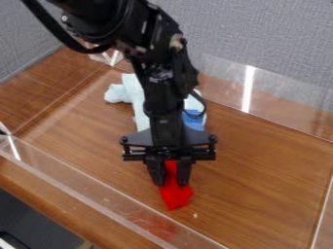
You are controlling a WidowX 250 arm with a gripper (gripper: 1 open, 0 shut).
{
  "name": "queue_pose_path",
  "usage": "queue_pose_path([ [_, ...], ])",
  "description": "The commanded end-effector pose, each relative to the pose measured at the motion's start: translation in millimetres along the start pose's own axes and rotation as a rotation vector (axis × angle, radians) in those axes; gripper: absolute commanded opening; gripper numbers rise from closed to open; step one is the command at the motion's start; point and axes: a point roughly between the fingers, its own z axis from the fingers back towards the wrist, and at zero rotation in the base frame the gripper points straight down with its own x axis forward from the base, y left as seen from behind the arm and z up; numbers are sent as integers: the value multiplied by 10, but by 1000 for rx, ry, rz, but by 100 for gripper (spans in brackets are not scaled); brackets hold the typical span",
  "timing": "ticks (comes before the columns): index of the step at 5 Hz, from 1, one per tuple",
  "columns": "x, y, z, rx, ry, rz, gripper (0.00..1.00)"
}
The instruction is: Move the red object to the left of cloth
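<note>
Two dark fingers of the black metal gripper (170, 183) were closed around the bright red plastic bar (176, 191) on the brown wooden bench (247, 185), nearer the camera than the crumpled pale fabric cloth (125, 93).

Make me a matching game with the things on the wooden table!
Things:
1. long red plastic-looking bar
2. pale, wrinkled cloth
3. small blue cube
4. black metal-looking end effector

Places:
A. at the bar's upper part
B. partly hidden, beside the cloth
C. lowest of the four in the picture
D. behind the arm, sticking out furthest left

Pairs: 1-C, 2-D, 3-B, 4-A
</note>
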Motion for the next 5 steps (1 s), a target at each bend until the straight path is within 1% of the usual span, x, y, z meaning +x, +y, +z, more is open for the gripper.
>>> queue_pose_path([
  [1,21,28,30,1,-10,-2,0],
  [2,22,47,102,-3,-13,-2,0],
  [4,46,96,333,-26,-25,10,0],
  [5,94,134,557,-58,-48,27,0],
])
